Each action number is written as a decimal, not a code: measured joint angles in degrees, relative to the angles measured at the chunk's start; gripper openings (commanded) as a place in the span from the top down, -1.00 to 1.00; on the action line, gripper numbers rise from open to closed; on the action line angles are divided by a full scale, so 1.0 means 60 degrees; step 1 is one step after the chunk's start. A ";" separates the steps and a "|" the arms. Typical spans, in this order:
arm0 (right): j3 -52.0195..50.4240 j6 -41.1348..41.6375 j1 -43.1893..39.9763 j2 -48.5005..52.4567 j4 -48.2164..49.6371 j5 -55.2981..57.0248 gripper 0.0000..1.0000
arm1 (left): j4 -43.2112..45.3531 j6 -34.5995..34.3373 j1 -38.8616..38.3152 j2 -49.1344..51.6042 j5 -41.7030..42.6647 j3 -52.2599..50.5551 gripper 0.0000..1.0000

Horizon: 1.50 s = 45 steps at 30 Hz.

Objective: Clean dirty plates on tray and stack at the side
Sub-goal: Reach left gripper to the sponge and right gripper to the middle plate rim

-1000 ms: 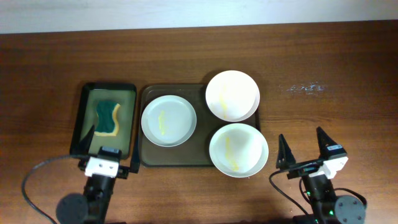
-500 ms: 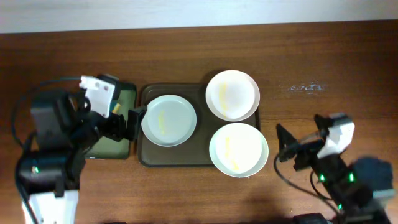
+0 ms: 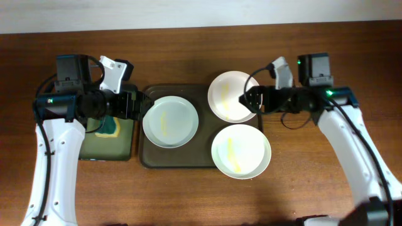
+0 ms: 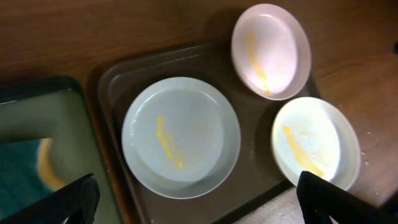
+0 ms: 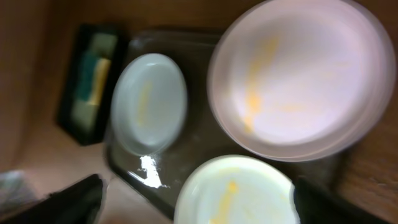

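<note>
Both arms have swung in from the 6 o'clock edge of the tabletop (image 3: 314,50). The left tool (image 3: 135,104) now hangs above the small black tray (image 3: 94,150) and points toward 3 o'clock. The right tool (image 3: 246,100) has come in from the 3 o'clock side and sits over the rim of the plate at 1 o'clock (image 3: 226,91). None of the plates has shifted.

Tool state: both stand wide open and hold nothing. The wrist views show each pair of fingertips far apart with only plates between them.

Progress, as judged: nothing done yet. All three plates carry yellow smears, none has left the brown tray (image 3: 188,158), and no stack exists at the side. Wiping and stacking all three remains.

Containers:
- The brown tray holds the plate at 9 o'clock (image 3: 170,121), fully inside the rim. The 1 o'clock plate and the plate at 5 o'clock (image 3: 241,150) both overhang its 3 o'clock edge.
- The small black tray, just beside it at 9 o'clock, holds a green and yellow sponge (image 3: 112,128). The sponge is partly hidden by the left arm and not yet taken up.
</note>
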 measured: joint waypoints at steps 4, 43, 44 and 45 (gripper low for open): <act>0.0011 0.0943 0.1009 0.0918 0.0743 0.0131 -0.40 | 0.0499 -0.0601 0.0000 0.0000 -0.1523 0.0007 -0.99; 0.2364 0.3187 0.4798 0.5442 0.1727 0.4597 0.12 | 0.1351 -0.2433 0.0878 0.2590 -0.6462 0.0025 -0.99; 0.2357 0.3235 0.4834 0.5610 0.1690 0.4579 0.23 | 0.1351 -0.2433 0.0878 0.2590 -0.6466 0.0025 -0.99; 0.2331 0.3326 0.4878 0.5821 0.1610 0.4561 0.35 | 0.1351 -0.2433 0.0878 0.2590 -0.6462 0.0025 -1.00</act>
